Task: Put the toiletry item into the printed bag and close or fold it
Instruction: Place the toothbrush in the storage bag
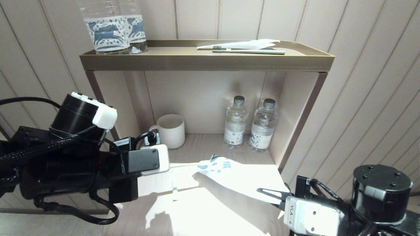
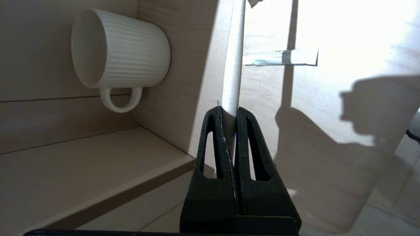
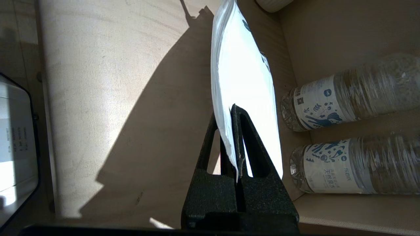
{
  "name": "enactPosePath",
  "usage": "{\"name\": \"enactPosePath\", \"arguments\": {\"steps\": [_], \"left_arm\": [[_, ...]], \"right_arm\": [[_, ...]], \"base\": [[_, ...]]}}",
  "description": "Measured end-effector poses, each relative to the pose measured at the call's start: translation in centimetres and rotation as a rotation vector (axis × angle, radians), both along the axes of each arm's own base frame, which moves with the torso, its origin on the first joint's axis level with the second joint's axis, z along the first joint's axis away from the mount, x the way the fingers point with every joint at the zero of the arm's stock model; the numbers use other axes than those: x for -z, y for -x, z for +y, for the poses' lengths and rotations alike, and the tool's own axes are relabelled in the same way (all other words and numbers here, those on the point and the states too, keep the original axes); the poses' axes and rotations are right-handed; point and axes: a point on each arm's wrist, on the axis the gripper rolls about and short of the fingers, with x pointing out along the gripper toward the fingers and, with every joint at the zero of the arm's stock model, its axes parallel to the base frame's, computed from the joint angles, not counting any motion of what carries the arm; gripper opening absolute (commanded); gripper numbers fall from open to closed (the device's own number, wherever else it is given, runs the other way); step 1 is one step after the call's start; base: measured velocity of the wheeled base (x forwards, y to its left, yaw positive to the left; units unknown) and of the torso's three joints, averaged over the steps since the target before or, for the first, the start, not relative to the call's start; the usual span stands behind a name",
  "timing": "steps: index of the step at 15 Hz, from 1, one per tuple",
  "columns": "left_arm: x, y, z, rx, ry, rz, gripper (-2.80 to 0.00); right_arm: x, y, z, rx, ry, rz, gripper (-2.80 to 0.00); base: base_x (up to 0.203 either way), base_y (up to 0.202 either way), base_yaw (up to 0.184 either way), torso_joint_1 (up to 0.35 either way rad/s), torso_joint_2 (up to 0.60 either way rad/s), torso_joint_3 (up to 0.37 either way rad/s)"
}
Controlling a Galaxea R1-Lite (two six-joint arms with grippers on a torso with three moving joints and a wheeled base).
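The left gripper (image 2: 229,113) is pinching a white toothbrush handle (image 2: 233,65) while the right gripper (image 3: 231,114) is clamping the printed bag (image 3: 242,82) over the shelf (image 1: 197,203).

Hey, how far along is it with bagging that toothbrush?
Done: left claw grips the toothbrush; right claw pinches the printed bag by one end. In hand: brush tip at the bag's mouth, how far in is unclear. Left: push it in, close the bag.
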Motion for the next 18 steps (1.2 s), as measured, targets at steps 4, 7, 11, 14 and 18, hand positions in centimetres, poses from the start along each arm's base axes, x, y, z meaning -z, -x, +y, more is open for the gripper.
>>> {"name": "enactPosePath", "arguments": {"steps": [4, 7, 11, 14, 18], "left_arm": [[0.3, 1.6, 0.5, 0.022, -0.003, 0.002, -2.80], [0.6, 2.2, 0.1, 0.053, -0.008, 0.008, -2.80], [1.3, 1.2, -1.2, 0.067, -0.010, 0.013, -2.80], [2.1, 0.2, -2.1, 0.066, -0.012, 0.018, -2.80], [2.9, -0.7, -2.9, 0.065, -0.023, 0.032, -2.80]], "right_arm": [[0.1, -0.5, -0.2, 0.023, 0.001, 0.002, -2.80], [0.1, -1.0, -0.5, 0.045, 0.003, 0.004, -2.80], [0.1, -1.1, -0.6, 0.049, 0.001, 0.001, -2.80], [0.0, -1.0, -0.6, 0.048, -0.001, -0.002, -2.80], [0.0, -1.0, -0.6, 0.046, -0.001, -0.003, -2.80]], "base": [[0.000, 0.000, 0.000, 0.000, 0.00, 0.000], [0.000, 0.000, 0.000, 0.000, 0.00, 0.000], [0.000, 0.000, 0.000, 0.000, 0.00, 0.000], [0.000, 0.000, 0.000, 0.000, 0.00, 0.000], [0.000, 0.000, 0.000, 0.000, 0.00, 0.000]]}}
